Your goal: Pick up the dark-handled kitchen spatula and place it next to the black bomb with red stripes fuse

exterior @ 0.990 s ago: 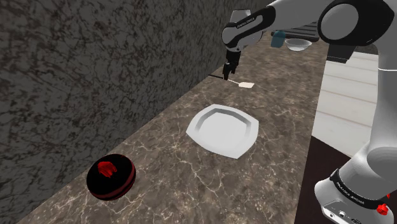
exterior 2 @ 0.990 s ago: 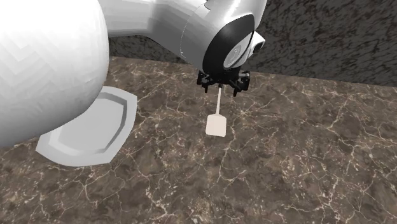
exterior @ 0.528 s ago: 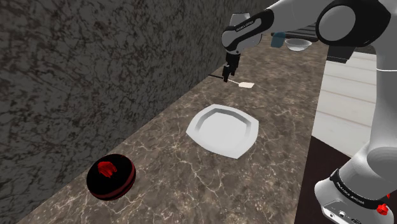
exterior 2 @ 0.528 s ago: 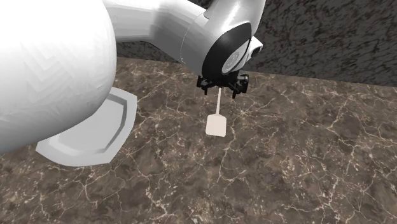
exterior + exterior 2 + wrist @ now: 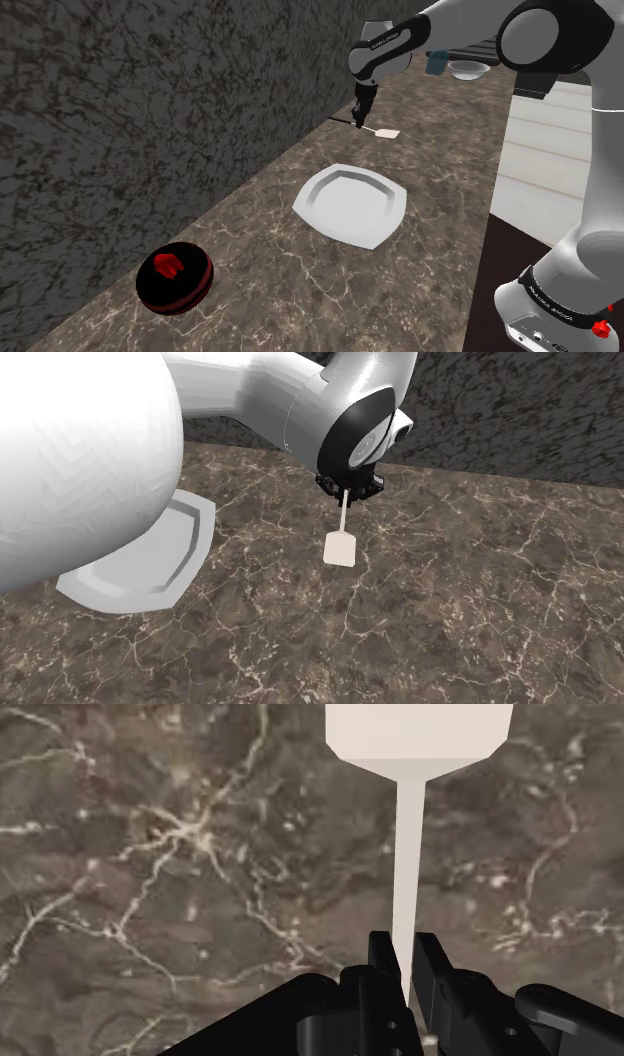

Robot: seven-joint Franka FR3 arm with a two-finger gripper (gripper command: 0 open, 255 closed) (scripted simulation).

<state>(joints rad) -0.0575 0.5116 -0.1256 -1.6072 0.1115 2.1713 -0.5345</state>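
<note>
Brown veined countertop [image 5: 300, 290] runs along a dark stone wall. Your white arm [image 5: 560, 40] is stretched to the far end of it. White square-ish plate [image 5: 350, 205] sits mid-counter. Black bomb [image 5: 174, 278] with red markings sits at the near end, well apart from the work, with the plate in between. Spatula [image 5: 341, 549] is at the far end by the wall: pale flat blade on or just over the counter (can't tell which), thin pale shaft running up into the hand. Gripper [image 5: 407, 949] is clenched on that shaft, both black fingers pressed to it near the handle end. Progress, as you can judge it: the grasp looks made, an early step. Left for you: lift clear, carry over or past the plate, set down beside the bomb, release.
</note>
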